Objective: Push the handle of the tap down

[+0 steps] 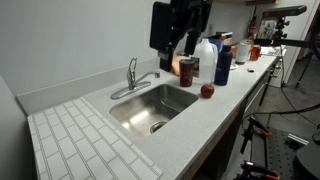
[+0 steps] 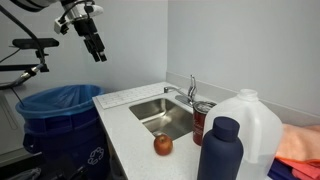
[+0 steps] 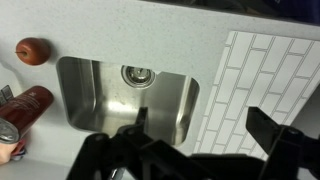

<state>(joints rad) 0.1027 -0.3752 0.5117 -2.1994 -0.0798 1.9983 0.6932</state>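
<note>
At upper centre of frame, the gripper (image 1: 187, 45) hangs, fingers (image 3: 285, 140) spread wide, well apart from the raised handle (image 1: 131, 66) of the tap (image 1: 136, 86), likely staged to press it.

Plain pale walls (image 1: 60, 40) back a light countertop (image 1: 220, 105), with a blue bin (image 2: 55, 105) standing beside it

Tap (image 1: 131, 77) behind sink (image 1: 168, 99); apple (image 1: 207, 91) beside it on counter (image 1: 222, 112).

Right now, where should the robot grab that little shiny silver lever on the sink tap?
Probably near the free top end of the slim chrome lever, coming down from above. It stands nearly upright over the chrome tap, so its tip is clear and gives most leverage.
</note>
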